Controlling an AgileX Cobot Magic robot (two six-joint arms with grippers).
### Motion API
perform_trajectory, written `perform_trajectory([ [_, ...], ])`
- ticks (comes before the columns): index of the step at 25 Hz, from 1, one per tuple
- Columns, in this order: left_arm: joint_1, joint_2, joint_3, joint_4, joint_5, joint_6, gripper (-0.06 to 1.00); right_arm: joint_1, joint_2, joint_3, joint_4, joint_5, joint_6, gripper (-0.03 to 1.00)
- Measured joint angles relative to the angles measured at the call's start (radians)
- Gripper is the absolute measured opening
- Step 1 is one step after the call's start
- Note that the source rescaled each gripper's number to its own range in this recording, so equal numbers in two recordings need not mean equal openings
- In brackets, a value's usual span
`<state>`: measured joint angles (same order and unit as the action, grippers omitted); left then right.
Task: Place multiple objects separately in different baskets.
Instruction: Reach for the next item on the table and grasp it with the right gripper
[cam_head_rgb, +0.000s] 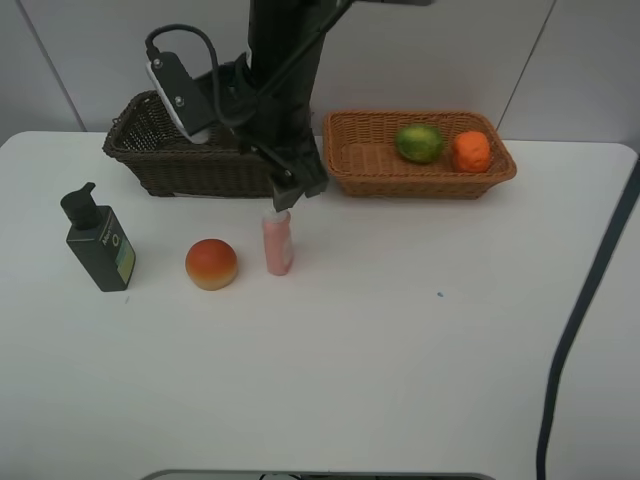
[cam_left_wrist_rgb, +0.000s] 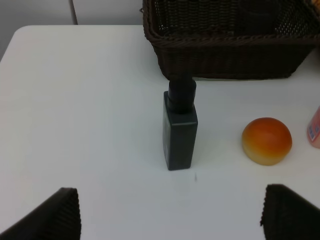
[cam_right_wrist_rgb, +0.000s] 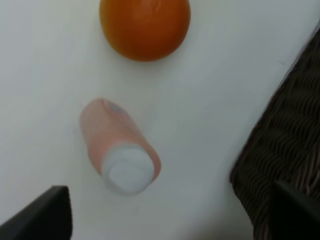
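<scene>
the right claw (cam_right_wrist_rgb: 171, 214) hangs open over the pink bottle (cam_right_wrist_rgb: 117, 142), which stands on the table (cam_head_rgb: 400, 330) just in front of the dark basket (cam_head_rgb: 150, 150). centre on the cap (cam_right_wrist_rgb: 127, 170), drop straight, and close on the body so it won't tip.

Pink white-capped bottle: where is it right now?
In the high view the pink white-capped bottle stands upright left of centre, just right of the red-orange round fruit, in front of the dark brown wicker basket.
</scene>
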<state>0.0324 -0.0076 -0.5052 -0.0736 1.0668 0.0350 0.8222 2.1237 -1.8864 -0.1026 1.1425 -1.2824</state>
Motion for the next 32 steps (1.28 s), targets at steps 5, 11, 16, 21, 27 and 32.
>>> perform_trajectory([
  [5, 0.000, 0.000, 0.000, 0.000, 0.000, 0.000, 0.88, 0.000, 0.027, 0.003, 0.003, 0.026, -0.101, 0.80],
  [11, 0.000, 0.000, 0.000, 0.000, 0.000, 0.000, 0.88, 0.000, 0.047, 0.003, 0.005, 0.028, -0.202, 0.80],
  [16, 0.000, 0.000, 0.000, 0.000, 0.000, 0.000, 0.88, 0.000, 0.060, 0.003, -0.002, 0.020, -0.247, 0.80],
  [21, 0.000, 0.000, 0.000, 0.000, 0.000, 0.000, 0.88, 0.000, 0.102, 0.003, -0.010, 0.003, -0.251, 0.79],
  [27, 0.000, 0.000, 0.000, 0.000, 0.000, 0.000, 0.88, 0.000, 0.126, 0.003, -0.045, -0.021, -0.252, 0.73],
  [32, 0.000, 0.000, 0.000, 0.000, 0.000, 0.000, 0.88, -0.003, 0.151, 0.003, -0.023, -0.026, -0.252, 0.73],
])
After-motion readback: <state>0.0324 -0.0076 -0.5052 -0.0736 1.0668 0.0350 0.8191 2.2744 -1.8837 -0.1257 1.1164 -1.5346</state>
